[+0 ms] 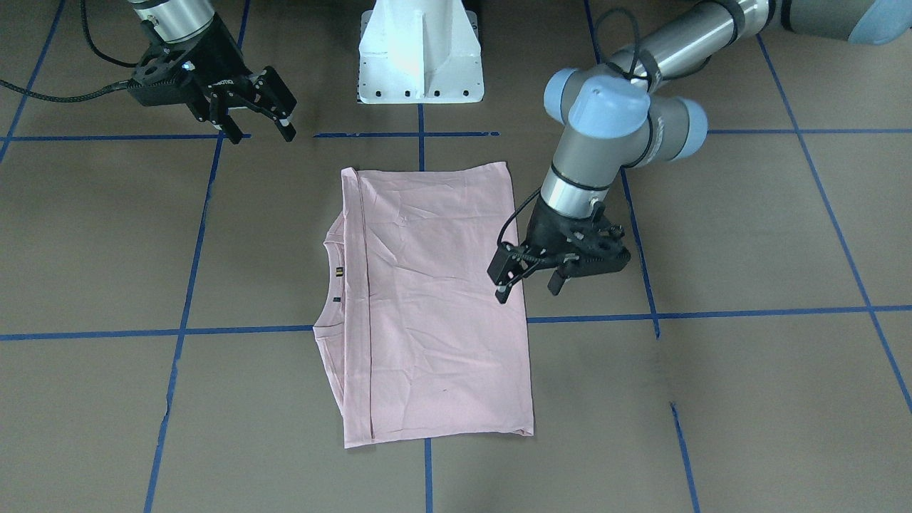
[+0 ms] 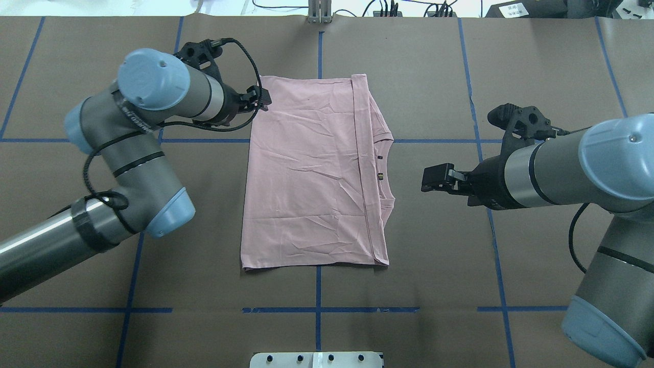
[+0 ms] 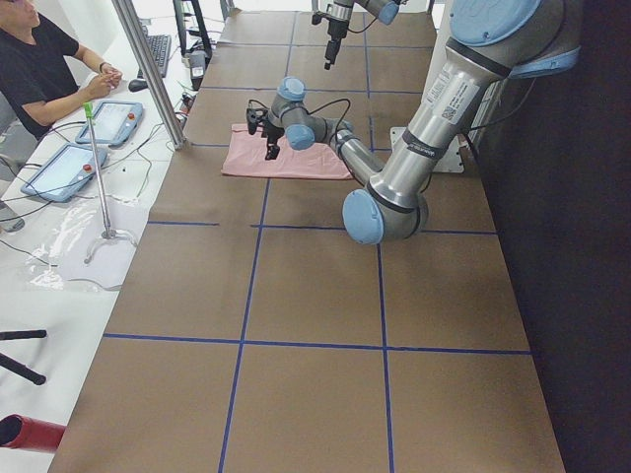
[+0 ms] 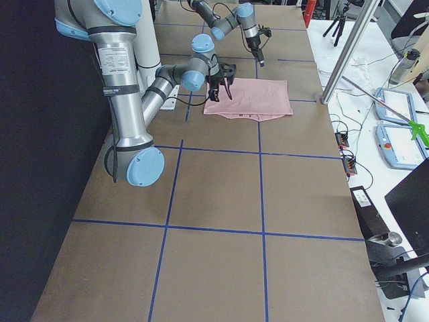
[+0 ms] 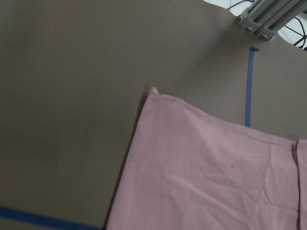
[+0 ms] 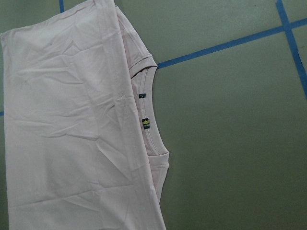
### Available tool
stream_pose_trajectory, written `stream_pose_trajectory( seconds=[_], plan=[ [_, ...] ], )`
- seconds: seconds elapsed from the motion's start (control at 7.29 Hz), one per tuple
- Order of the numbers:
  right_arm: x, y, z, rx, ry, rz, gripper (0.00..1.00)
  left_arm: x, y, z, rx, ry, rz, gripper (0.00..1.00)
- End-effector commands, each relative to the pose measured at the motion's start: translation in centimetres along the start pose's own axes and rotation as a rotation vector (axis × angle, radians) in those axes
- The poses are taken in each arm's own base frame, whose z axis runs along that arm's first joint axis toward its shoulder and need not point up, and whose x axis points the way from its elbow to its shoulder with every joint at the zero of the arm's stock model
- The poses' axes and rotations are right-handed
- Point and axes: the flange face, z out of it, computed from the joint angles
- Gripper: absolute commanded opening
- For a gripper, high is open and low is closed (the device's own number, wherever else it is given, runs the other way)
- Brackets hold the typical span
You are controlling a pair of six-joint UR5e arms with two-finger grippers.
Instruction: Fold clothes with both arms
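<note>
From the front-facing camera, a pale pink T-shirt (image 1: pixel 434 299) lay folded into a plain-side-up rectangle in the middle of a brown table (image 1: pixel 748 228) marked with blue tape lines (image 1: pixel 712 313). Its neckline poked out on the robot's right. The left gripper (image 1: pixel 529 288) hung at the shirt's opposite edge, jaws parted and empty, with one fingertip (image 1: pixel 502 293) over the cloth; contact could not be judged. The right gripper (image 1: pixel 260 130) sat well apart from the shirt near the white pedestal (image 1: pixel 420 57), jaws spread wide and holding nothing.

From overhead, the T-shirt (image 2: pixel 306 174) lay between both arms, with the left gripper (image 2: pixel 258 99) at its far left corner and the right gripper (image 2: pixel 437 179) off the collar side.

From the left end, the left gripper (image 3: pixel 269 138) pointed down over the T-shirt (image 3: pixel 296 160), and an operator (image 3: pixel 39 69) sat beside the table.

From the right end, the right gripper (image 4: pixel 222 90) hung beside the T-shirt (image 4: pixel 258 97).

The left wrist camera showed a corner of the T-shirt (image 5: pixel 206 172).

The right wrist camera showed the T-shirt (image 6: pixel 72 120) collar and its neck label (image 6: pixel 145 123).
</note>
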Motion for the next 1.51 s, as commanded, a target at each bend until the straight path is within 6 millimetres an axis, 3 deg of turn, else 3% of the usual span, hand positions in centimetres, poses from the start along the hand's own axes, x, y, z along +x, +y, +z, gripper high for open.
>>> stream_pose_trajectory(
  seconds=[0.0,0.14,0.27,0.41,0.55,0.69,0.96,1.23,1.37],
  plan=[
    [0.8,-0.3,1.4,-0.021,0.061,-0.114,1.0,-2.1,5.5,-5.1,-0.081,-0.136,-0.02,1.0],
    [1.2,-0.1,2.0,-0.039,0.104,-0.175,1.0,-1.5,10.3,-4.9,-0.118,-0.186,-0.003,1.0],
    [-1.0,-0.7,2.6,-0.046,0.125,-0.171,1.0,-1.3,14.4,-3.6,-0.116,-0.219,-0.054,1.0],
    [-3.4,-0.8,3.2,-0.068,0.129,-0.175,1.0,-1.7,16.3,-2.8,-0.13,-0.24,-0.085,1.0],
    [-3.6,-0.7,3.0,-0.094,0.121,-0.17,1.0,-1.9,17.2,-2.5,-0.126,-0.251,-0.171,1.0],
    [-3.6,-0.6,3.4,-0.119,0.12,-0.162,1.0,-2.0,19.5,-1.7,-0.121,-0.266,-0.208,1.0],
    [-2.3,-2.4,5.0,-0.096,0.208,-0.104,1.0,-2.9,23.0,1.4,-0.107,-0.327,-0.249,1.0],
    [-2.9,-2.5,4.7,-0.086,0.195,-0.11,1.0,-4.0,25.7,3.9,-0.111,-0.386,-0.3,1.0],
    [-3.2,-2.5,4.4,-0.083,0.189,-0.111,1.0,-3.6,26.0,3.9,-0.113,-0.384,-0.311,1.0]
  ],
)
